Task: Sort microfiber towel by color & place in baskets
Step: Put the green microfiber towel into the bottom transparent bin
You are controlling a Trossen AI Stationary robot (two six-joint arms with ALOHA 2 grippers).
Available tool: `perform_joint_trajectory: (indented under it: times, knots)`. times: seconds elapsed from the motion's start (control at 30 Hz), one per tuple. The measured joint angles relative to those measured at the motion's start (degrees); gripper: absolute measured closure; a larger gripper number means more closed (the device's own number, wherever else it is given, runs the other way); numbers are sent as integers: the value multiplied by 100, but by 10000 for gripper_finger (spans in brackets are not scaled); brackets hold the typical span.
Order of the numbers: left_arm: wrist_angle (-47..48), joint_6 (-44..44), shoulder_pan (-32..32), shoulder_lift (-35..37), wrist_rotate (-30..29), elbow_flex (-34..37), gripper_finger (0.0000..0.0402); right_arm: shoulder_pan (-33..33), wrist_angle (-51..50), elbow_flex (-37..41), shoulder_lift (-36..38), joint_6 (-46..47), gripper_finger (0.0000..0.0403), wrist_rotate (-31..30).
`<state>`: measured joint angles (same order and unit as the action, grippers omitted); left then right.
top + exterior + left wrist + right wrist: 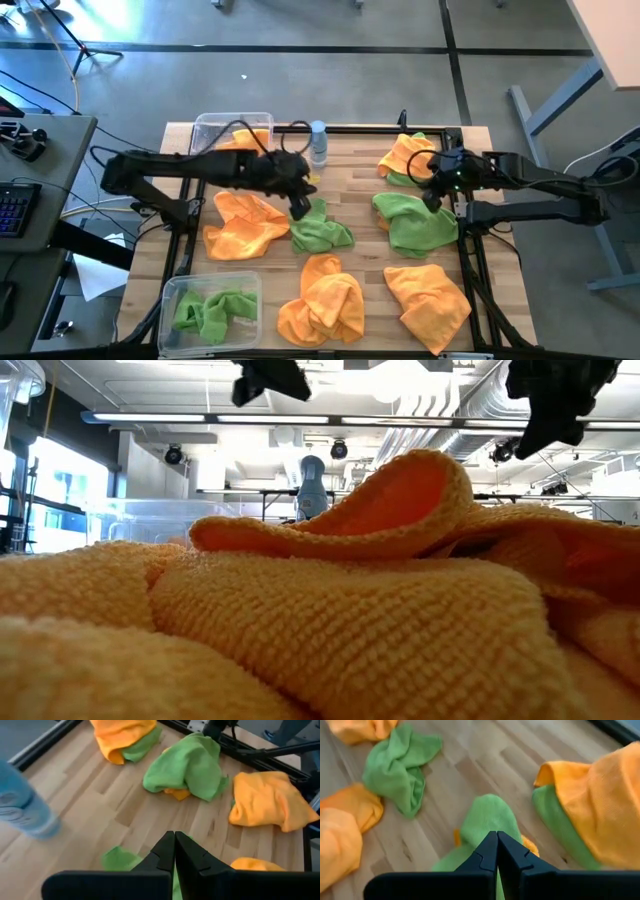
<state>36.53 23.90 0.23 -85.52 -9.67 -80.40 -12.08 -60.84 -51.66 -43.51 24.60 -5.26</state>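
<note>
Left hand point(298, 207), clenched, sits right over the middle green towel point(322, 230); right hand point(433, 193), clenched, over another green towel point(415, 222).

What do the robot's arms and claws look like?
Both arms are dark, nearly black, built from long slim tubes with chunky joints. The left arm has thin black cables looping near its wrist. The right arm shows a tiny green light by its wrist. Each ends in a claw, the left claw and right claw, with two flat, matte black fingers that taper to a point.

Grey concrete floor point(300, 25); desk with keyboard point(15, 205); strip lights point(300, 418), exposed ducts overhead.
</note>
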Motion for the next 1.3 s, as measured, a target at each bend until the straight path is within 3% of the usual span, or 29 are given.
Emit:
perform_joint_trajectory:
  times: [0.23,0.47,0.7,1.0,1.3]
  knots:
    - [-733,-5,257,-643,49,-3,401,66,-192,0,11,-69,402,155]
    - [-1129,-295,258,-1266,528,-7,399,219,-212,0,11,-68,403,171]
    - [-1067,-776,140,-1720,1213,-7,347,285,-212,0,11,-38,403,170]
    - [-333,-1615,92,-1975,809,-11,260,287,-192,0,9,-5,403,119]
    - [-45,-1887,96,-2302,599,-11,247,287,-180,0,8,-8,403,-74]
